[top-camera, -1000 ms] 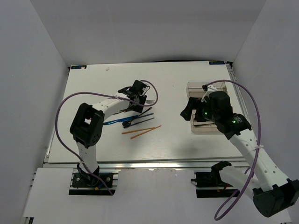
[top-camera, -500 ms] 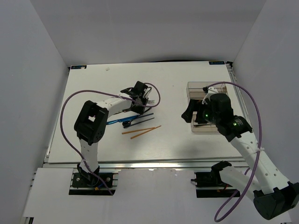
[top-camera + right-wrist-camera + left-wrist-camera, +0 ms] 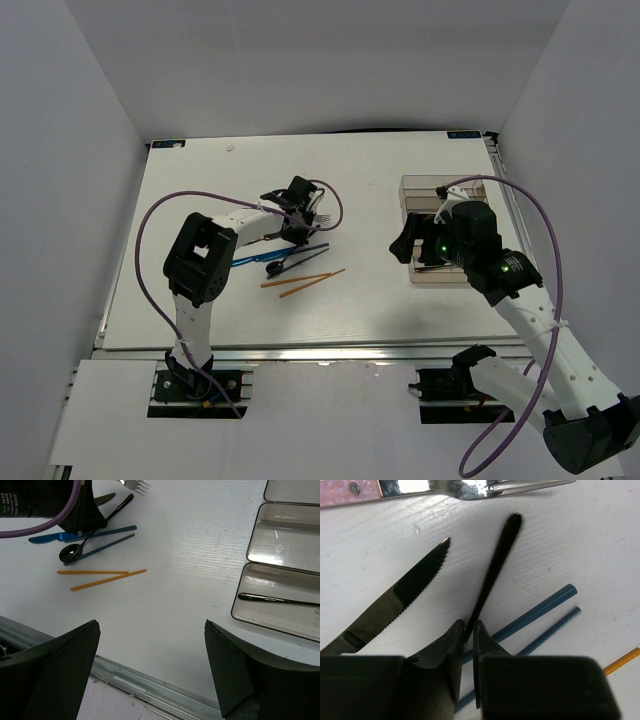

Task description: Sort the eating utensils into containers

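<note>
My left gripper [image 3: 468, 630] is down at the utensil pile [image 3: 290, 238] and shut on the thin handle of a black spoon [image 3: 495, 565], whose bowl [image 3: 70, 554] lies near the blue pieces. A black serrated knife [image 3: 405, 590] lies just left of the handle. A pink-handled fork [image 3: 460, 489] lies beyond it. Two blue sticks [image 3: 540, 612] cross under my fingers. Two brown chopsticks [image 3: 303, 281] lie nearer on the table. My right gripper [image 3: 151, 625] is open and empty, hovering beside the clear tray [image 3: 425, 190]. One black utensil [image 3: 280, 600] lies in the tray's near compartment.
A blue flat piece [image 3: 85, 534] lies left of the spoon bowl. The table's metal front rail [image 3: 150, 685] runs below my right gripper. White walls enclose the table on three sides. The purple cable [image 3: 150, 215] loops beside the left arm.
My left arm has shifted slightly right and its gripper has settled lower onto the spoon handle. The right arm has barely moved.
</note>
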You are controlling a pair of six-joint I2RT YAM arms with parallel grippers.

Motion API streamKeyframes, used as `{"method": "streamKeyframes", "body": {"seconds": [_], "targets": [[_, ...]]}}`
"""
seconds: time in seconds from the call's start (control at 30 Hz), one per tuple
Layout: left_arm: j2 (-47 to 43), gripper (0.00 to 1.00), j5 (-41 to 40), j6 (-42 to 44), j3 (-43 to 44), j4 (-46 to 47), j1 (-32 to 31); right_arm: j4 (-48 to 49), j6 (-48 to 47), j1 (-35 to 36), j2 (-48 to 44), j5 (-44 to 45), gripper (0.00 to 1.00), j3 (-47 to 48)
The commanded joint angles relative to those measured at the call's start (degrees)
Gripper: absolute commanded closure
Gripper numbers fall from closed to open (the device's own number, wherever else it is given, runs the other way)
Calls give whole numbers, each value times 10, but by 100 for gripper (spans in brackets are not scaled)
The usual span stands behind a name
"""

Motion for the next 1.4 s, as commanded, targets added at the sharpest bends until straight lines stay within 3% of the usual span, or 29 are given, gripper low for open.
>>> {"method": "streamKeyframes", "body": {"seconds": [0.0, 0.1, 0.13, 0.23, 0.6, 0.8, 1.0, 1.23, 1.37], "targets": [[11, 79, 7, -2, 2, 0, 3, 4, -5, 1, -10, 4, 11, 0], [8, 88, 8, -3, -1, -1, 3, 4, -4, 2, -13, 3, 11, 2], [7, 96, 8, -2, 1, -4, 3, 3, -4, 2, -13, 3, 11, 3], [-1, 100, 6, 0, 9, -13, 3, 3, -1, 1, -18, 0, 11, 6], [-60, 100, 16, -1, 73, -65, 2, 22, 24, 2, -22, -4, 11, -9], [-115, 100, 51, -26, 76, -57, -2, 80, 65, 1, -27, -26, 11, -36], [-172, 100, 99, -160, 43, 57, -42, 247, 130, 2, -50, -112, 11, -99], [-188, 100, 64, -325, 33, 153, -120, 304, 120, 3, 22, -150, 14, -119], [-189, 100, 83, -376, 19, 202, -137, 294, 97, 4, 35, -114, 16, -115]]}}
